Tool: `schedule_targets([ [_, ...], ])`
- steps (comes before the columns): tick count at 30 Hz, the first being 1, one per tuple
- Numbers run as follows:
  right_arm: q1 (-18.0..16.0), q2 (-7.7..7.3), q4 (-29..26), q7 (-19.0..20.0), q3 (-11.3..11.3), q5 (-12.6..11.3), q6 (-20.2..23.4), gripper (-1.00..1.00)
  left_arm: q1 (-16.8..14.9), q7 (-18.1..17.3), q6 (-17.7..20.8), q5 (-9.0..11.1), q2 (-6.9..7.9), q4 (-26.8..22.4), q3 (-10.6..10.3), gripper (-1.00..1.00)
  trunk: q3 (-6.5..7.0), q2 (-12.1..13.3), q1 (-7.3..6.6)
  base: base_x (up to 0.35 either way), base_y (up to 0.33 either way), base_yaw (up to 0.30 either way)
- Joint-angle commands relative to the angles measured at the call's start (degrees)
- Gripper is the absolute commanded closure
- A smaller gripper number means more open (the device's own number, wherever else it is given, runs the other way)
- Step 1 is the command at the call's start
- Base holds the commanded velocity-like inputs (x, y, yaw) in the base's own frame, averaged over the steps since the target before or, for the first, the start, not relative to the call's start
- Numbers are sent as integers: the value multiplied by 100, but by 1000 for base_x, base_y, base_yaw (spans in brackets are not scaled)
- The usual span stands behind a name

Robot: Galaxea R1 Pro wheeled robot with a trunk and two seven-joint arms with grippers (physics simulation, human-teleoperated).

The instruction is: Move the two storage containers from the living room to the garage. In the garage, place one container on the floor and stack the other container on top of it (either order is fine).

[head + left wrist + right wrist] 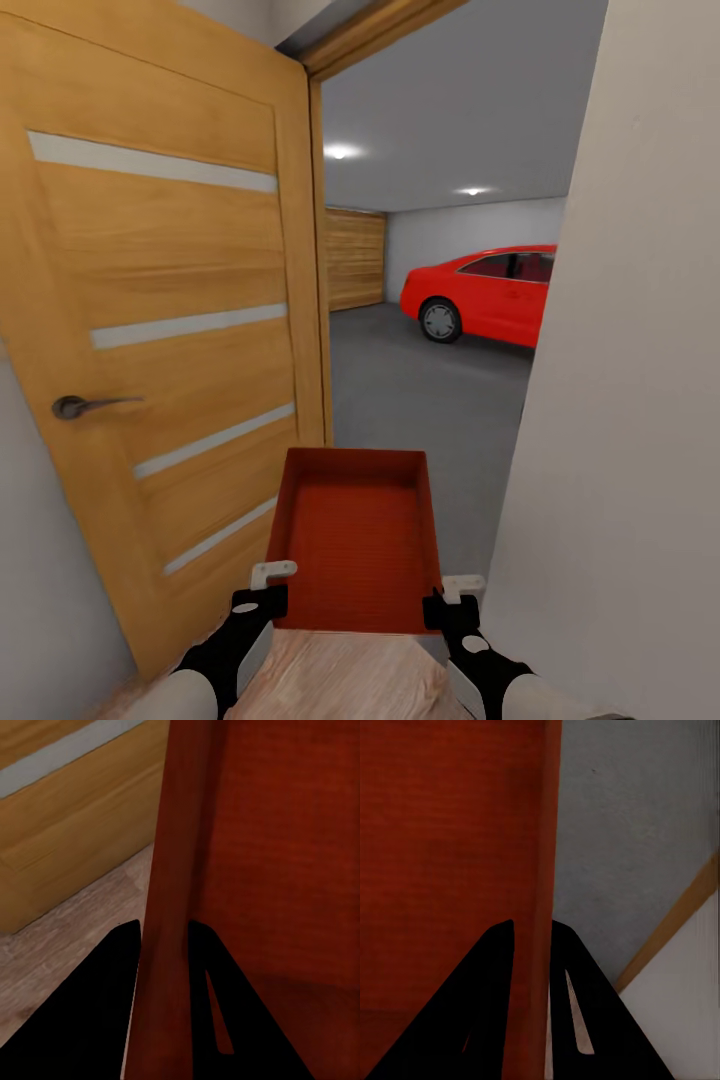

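A wooden door (pixel 160 330) with a grey lever handle (pixel 80 405) is standing open, and beyond it a glossy red car (pixel 485 293) is sitting under two ceiling lights (pixel 341 152).

Under you, at six o'clock, runs the light wood-plank floor (pixel 330 680). Past the doorway at twelve o'clock you see the dark grey, rough concrete-like floor (pixel 420 400) of the garage, and the glossy red car (pixel 485 295) stands on it at one o'clock.

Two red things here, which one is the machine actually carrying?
The open orange-red bin, gripped on its side walls by the left hand and right hand. The glossy red car sits untouched in the garage beyond.
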Motion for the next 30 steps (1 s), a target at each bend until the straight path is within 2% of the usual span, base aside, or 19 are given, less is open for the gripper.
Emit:
schedule_targets([
  [1,-9,2,-8,-44,-137,-34,-31,100,2,26,28,27,-4,-3,77,100,-7,-4,3,302,190,-287],
  [17,-9,2,-8,-44,-137,-34,-31,100,2,26,31,25,-4,-3,77,100,-7,-4,3,302,186,-280],
  [30,-9,2,-8,-43,-135,-34,-31,100,2,26,33,25,-4,-3,76,100,-7,-4,3,302,185,-33],
])
